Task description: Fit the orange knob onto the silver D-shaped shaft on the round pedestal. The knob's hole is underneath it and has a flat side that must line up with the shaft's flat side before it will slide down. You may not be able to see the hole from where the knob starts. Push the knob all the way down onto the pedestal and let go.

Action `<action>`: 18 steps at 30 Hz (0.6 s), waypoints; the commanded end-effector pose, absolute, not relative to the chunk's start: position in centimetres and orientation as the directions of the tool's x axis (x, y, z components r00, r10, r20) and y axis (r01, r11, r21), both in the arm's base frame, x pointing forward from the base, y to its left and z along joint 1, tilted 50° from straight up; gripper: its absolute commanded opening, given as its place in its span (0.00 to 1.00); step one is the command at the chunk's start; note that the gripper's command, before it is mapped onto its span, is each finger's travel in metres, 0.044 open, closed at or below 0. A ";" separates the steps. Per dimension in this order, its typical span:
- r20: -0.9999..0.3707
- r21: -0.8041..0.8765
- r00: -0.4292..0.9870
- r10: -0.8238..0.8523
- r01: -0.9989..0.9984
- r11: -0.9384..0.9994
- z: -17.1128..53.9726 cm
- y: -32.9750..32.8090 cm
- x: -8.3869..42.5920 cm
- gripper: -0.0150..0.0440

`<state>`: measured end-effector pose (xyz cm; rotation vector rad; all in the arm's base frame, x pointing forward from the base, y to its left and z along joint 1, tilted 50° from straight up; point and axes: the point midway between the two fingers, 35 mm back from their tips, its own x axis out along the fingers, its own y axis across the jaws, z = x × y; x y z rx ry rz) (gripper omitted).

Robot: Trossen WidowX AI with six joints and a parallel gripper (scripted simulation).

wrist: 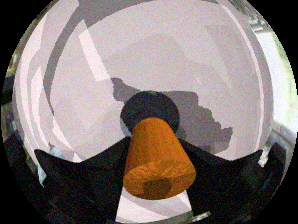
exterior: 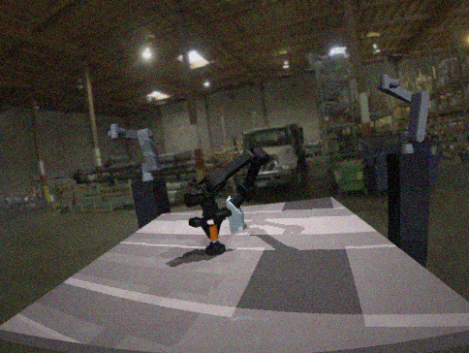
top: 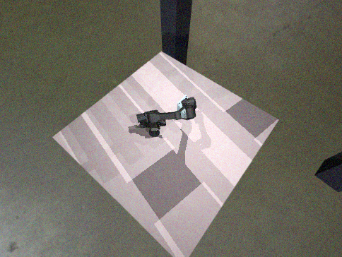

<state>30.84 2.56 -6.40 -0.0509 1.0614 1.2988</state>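
Note:
The orange knob stands roughly upright between the fingers of my gripper, which is shut on it. The knob is hidden in the top view. The dark round pedestal is directly below the knob. In the exterior view the knob's lower end is at or just above the pedestal's top; I cannot tell if they touch. The silver shaft, the knob's hole and their flat sides are hidden.
The arm's pale blue base part stands behind the gripper on the patterned table. Shadows of the arm fall around the pedestal. Dark pillars stand beyond the table's edges.

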 end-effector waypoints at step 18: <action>-0.655 0.506 -0.105 0.748 -0.797 0.331 -6.5 2.6 30.9 0.25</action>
